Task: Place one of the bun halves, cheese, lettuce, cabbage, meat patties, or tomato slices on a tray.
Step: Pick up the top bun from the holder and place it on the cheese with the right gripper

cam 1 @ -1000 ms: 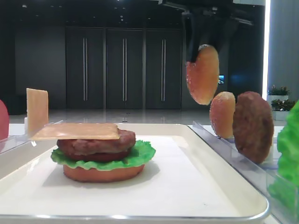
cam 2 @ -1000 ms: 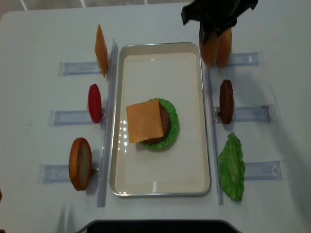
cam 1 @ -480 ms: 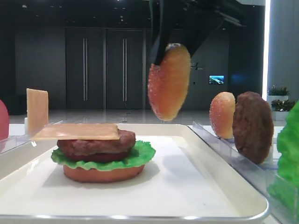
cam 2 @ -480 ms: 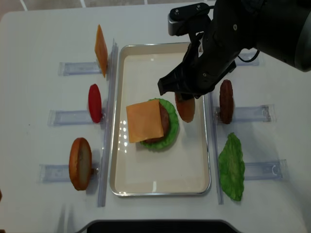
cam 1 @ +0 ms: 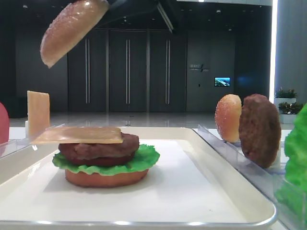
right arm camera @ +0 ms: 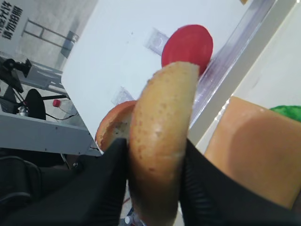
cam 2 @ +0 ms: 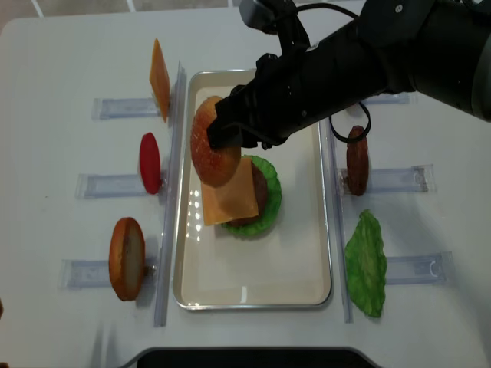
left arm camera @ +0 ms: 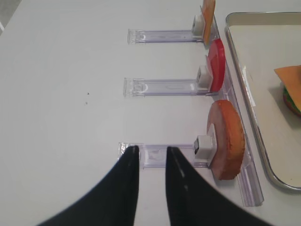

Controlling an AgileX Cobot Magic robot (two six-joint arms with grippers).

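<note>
The left hand (left arm camera: pixel 149 162) hovers over the counter (left arm camera: pixel 66 94) beside a rack (left arm camera: pixel 160 155), fingers narrowly apart, holding nothing. Rightward, the right hand (right arm camera: pixel 153 160) grips a bun (cam 2: pixel 213 149) above the tray (cam 2: pixel 253 295), over the cheese (cam 2: pixel 229 192) topping the stack.

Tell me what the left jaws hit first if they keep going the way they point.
Probably the nearest clear rack: its open end lies just ahead of the left gripper, which stands part open and empty. Height above the table is unclear.
</note>
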